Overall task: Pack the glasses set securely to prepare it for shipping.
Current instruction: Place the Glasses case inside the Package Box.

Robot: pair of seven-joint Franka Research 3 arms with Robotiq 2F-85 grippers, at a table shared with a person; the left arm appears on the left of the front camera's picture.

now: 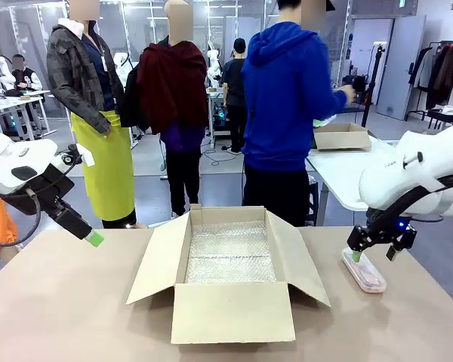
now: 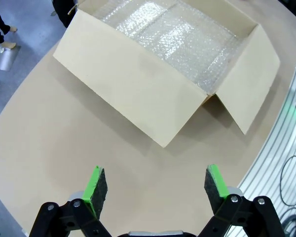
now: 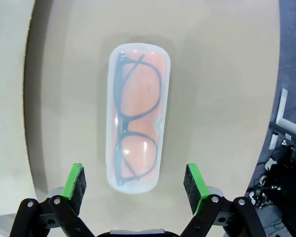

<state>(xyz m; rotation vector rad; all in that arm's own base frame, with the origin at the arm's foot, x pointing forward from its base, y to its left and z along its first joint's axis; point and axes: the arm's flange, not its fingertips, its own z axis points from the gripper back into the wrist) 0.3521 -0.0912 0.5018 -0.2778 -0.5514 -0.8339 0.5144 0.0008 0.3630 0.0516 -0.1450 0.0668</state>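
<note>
At the tabletop's (image 1: pixel 60 317) right side, hovering just above the pink case (image 3: pixel 135 116) with the right jaws spread wide and gripping nothing. Lining up along the case's length, right pads (image 3: pixel 75 183) flanking its near end, standing clear of both sides. Lying flat on bare tabletop, lid shut, showing dark-rimmed glasses (image 3: pixel 124 129) through the translucent shell. Sitting right of the box (image 1: pixel 234 313), near its right flap but not touching it.

In the middle, standing open with all four flaps folded out, bubble wrap (image 1: pixel 230 253) lining the inside, nothing lying on it.

Over on the left, hanging above the tabletop with the left jaws released and empty, off beyond the box's left flap. Looking down on bare tabletop in the left wrist view, left pads (image 2: pixel 95 190) wide apart, the box beyond them and untouched.

Beyond the far edge, catching a person (image 1: pixel 287 98) in a blue hoodie, back turned, facing another table.
</note>
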